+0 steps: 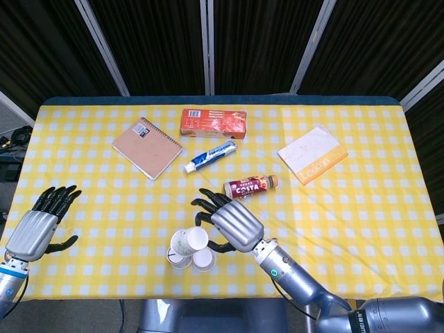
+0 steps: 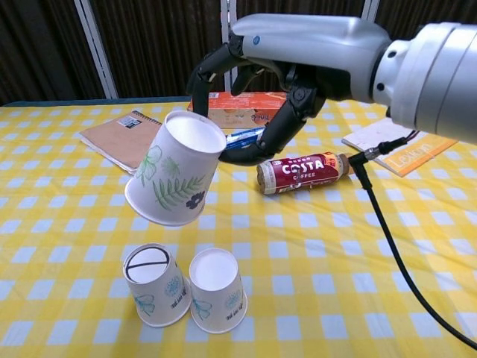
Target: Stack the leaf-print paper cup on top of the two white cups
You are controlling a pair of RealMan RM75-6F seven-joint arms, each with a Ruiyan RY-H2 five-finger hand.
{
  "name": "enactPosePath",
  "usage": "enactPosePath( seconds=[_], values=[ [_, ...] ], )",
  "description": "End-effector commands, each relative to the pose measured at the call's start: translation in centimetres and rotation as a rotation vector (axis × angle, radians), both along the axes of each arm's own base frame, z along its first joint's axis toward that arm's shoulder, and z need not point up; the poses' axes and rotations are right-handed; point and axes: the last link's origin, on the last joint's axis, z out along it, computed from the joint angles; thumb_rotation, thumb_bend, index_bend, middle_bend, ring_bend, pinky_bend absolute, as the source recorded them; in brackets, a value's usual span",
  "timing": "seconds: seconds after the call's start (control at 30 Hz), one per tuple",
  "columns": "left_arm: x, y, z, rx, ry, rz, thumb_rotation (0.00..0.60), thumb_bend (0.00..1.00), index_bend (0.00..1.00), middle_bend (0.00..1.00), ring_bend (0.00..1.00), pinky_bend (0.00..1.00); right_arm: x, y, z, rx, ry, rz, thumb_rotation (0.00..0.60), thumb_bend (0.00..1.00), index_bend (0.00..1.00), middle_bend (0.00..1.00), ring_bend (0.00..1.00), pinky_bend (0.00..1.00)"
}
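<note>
Right robot hand point(image 2: 287, 71) grasps leaf-print cup point(image 2: 173, 180); only head view shows released left robot hand point(image 1: 38, 229).

Both views are evenly and brightly lit from overhead; we see no hard shadows on the desk point(image 1: 361, 208), only a soft dark patch beneath the fingers point(image 2: 223, 71) in the chest view. We note broad pale sheen along the metal back of the right hand point(image 2: 298, 52) above those fingers, and a weaker one on the left hand point(image 1: 33, 232). Behind the fingers the curtain backdrop falls to near black. Focus is sharp throughout, with slight softness on the nearest arm casing. Straight edges bow mildly toward the head view's corners.
</note>
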Motion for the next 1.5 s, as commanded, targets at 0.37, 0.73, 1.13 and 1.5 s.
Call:
enactPosePath(
  seconds=[0.37, 0.73, 1.13, 1.5],
  values=[
    [0.1, -0.2, 0.2, -0.001, -0.001, -0.003, 0.600, 0.24, 0.00, 0.00, 0.00, 0.00, -0.6, 1.7, -1.5, 0.032, 0.041, 0.064, 0.600, 0.22, 0.58, 0.19, 0.00, 0.19],
    [0.2, -0.4, 0.4, 0.000, 0.003, -0.003, 0.600, 0.24, 0.00, 0.00, 0.00, 0.00, -1.0, 2.1, -3.1, -0.013, 0.046, 0.067, 0.600, 0.22, 0.58, 0.19, 0.00, 0.19],
    [0.1, -0.3, 0.5, -0.005, 0.005, 0.005, 0.600, 0.24, 0.00, 0.00, 0.00, 0.00, -1.8, 1.8, -4.0, -0.012, 0.085, 0.056, 0.600, 0.22, 0.58, 0.19, 0.00, 0.19],
    [0.2, -0.4, 0.3, -0.016, 0.006, 0.007, 0.600, 0.24, 0.00, 0.00, 0.00, 0.00, -2.2, 1.8, -4.0, -0.004, 0.097, 0.049, 0.600, 0.22, 0.57, 0.19, 0.00, 0.18]
  ],
)
